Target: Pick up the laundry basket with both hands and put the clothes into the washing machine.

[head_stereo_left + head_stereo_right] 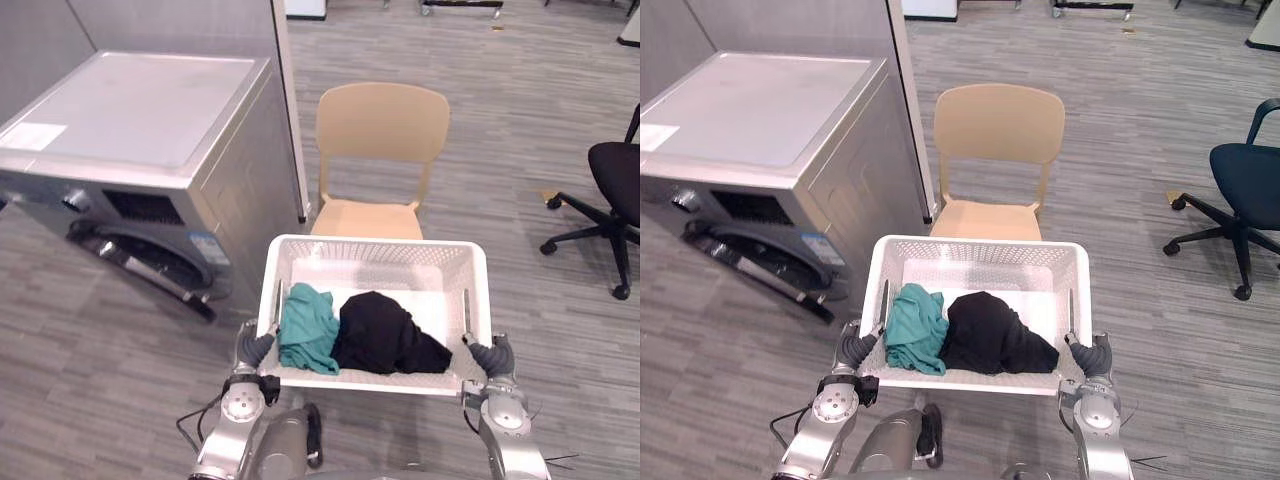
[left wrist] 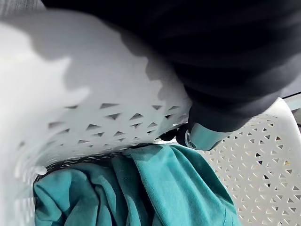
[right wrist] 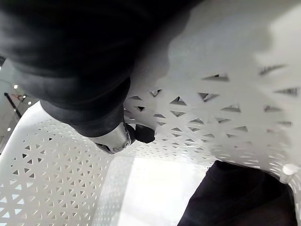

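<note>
Most of each hand is hidden. In the head views the left hand and right hand show as dark ribbed covers pressed to the near corners of the white perforated plastic laundry basket, and the basket's side walls mask the fingers. The wrist views fill in part of this. In each, one silver, dark-tipped digit reaches over the rim and presses on the inner face of the perforated wall, while the dark cover blocks the rest of the hand. From what shows, each hand is clamped onto its own side wall, left hand on the left wall and right hand on the right.

The basket sits between the two hands, directly in front of the robot, with its rim about level. A crumpled teal garment lies in its near left part, touching a bunched black garment beside it near the middle. The left wrist view shows the teal cloth close against the wall, and the right wrist view shows the black cloth and bare basket bottom.

The silver-grey front-loading washing machine stands to the left and further off, apart from the basket, with its round door swung open and its drum hard to make out. A beige plastic chair stands just behind the basket, its seat partly covered by the far rim. A black office chair is cut off at the right edge, on the grey plank floor
</note>
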You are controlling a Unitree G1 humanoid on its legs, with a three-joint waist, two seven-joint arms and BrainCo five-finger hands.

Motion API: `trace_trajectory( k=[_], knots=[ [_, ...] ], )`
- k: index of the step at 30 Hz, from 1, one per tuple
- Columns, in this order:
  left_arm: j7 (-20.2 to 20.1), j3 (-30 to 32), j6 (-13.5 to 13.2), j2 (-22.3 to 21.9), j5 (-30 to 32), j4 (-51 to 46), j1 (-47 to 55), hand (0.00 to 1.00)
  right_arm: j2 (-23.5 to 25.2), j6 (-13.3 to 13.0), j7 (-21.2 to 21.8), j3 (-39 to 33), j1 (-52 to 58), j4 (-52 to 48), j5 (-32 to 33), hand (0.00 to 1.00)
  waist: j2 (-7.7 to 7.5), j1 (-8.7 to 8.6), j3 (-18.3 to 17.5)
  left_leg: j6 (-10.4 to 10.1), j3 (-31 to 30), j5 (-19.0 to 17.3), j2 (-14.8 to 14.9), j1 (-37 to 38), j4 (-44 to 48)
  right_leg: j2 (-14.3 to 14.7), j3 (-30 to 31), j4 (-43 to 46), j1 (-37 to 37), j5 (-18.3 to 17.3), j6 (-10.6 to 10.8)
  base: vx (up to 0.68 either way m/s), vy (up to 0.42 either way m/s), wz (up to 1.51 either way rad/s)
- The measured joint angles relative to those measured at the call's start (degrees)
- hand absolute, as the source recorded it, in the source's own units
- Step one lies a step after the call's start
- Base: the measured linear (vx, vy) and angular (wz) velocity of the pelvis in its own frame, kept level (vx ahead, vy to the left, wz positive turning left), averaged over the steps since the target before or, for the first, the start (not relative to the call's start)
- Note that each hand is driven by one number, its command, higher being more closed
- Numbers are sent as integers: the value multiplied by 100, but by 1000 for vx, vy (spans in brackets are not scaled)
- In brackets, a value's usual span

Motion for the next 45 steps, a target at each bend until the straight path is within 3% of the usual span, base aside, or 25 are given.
trace_trajectory(
  k=[1,2,3,4,7,9,12,14,17,22,26,30,31,32,40,45],
  knots=[
    [0,-1,9,38,0,8,28,100,15,0,3,27,-5,77,-1,100,-19,-18,3,18,23,-53,-26,133,-39,-87,0,447,-174,-30,-53,308,127,-26],
    [-1,-5,43,81,0,14,59,100,48,13,14,53,-2,161,-3,100,-24,-98,-1,50,33,-114,-38,311,-97,-140,-26,834,-403,-182,-263,287,51,4],
    [1,17,61,107,0,13,106,100,73,14,25,101,-1,211,-5,100,-25,-162,-10,54,72,-128,-39,511,-251,-98,-105,936,-693,-353,-467,335,49,4],
    [1,21,60,117,0,13,114,100,79,12,34,103,-2,211,-5,100,-25,-161,-10,54,84,-128,-38,591,-335,-47,-127,875,-845,-392,-525,296,-1,3],
    [1,18,62,124,-1,15,112,100,78,11,58,122,18,177,-4,100,-45,-163,-22,2,25,-139,-26,778,-541,287,-121,-26,-1420,-495,-667,195,-88,17],
    [0,-27,57,69,2,141,28,100,88,13,50,120,82,101,2,100,-91,-227,-73,-178,-236,-212,-116,768,-484,468,-53,-1076,-1370,-99,-735,219,-160,56],
    [6,-48,61,-85,4,271,-149,100,-104,26,11,110,6,26,6,100,45,-137,-90,-276,-403,-162,68,605,-426,604,-262,-1281,-1314,-35,-838,139,-115,27],
    [82,-38,60,-69,2,288,-614,100,-150,23,-103,107,-185,-204,32,100,54,-140,2,-319,-518,-137,221,101,-93,676,-462,-1152,-1625,43,-964,17,-125,28],
    [303,24,59,-17,-81,317,-1591,100,-231,9,-365,35,-796,-453,179,100,-63,-145,296,-395,-583,-135,273,-879,444,634,-516,-695,-2485,22,-1017,-127,-79,23],
    [624,237,55,9,-265,735,-2955,100,-444,7,-635,6,-1848,-435,449,100,-72,-134,817,-455,-640,-192,275,-1943,894,560,-528,-217,-3498,-50,-1114,-212,-24,13],
    [786,290,53,315,-535,1267,-3967,100,-483,44,-800,12,-2743,-121,620,100,-46,-119,1010,-503,-709,-141,333,-2682,1101,562,-562,-48,-4200,40,-1223,-202,-52,4],
    [825,589,50,644,-803,2258,-5608,100,-553,42,-995,17,-4202,687,990,100,-19,-148,1216,-462,-673,160,471,-3386,1048,692,-593,-253,-4849,375,-1339,-110,-69,-11],
    [824,632,50,688,-806,2359,-5837,0,-579,40,-1015,15,-4417,763,1042,100,-23,-153,1291,-474,-665,186,475,-3443,1027,697,-595,-280,-4909,422,-1362,-45,-40,-10],
    [825,683,48,802,-838,2501,-6224,0,-639,40,-1029,0,-4797,859,1160,0,-15,-158,1478,-448,-647,259,508,-3514,1006,744,-588,-336,-4967,496,-1371,-20,-26,-11],
    [778,1090,-316,892,-1243,2962,-7153,0,-826,-125,-1120,-132,-6009,1580,1741,0,-14,-223,1533,-500,-579,350,525,-3822,863,783,-569,-502,-5322,599,-1406,66,8,-5],
    [721,1096,-343,955,-1263,3130,-7238,0,-819,-211,-1144,-130,-6158,1743,1921,0,-14,-237,1533,-502,-554,351,531,-3801,834,802,-538,-565,-5298,624,-1395,43,27,-3]
  ],
)
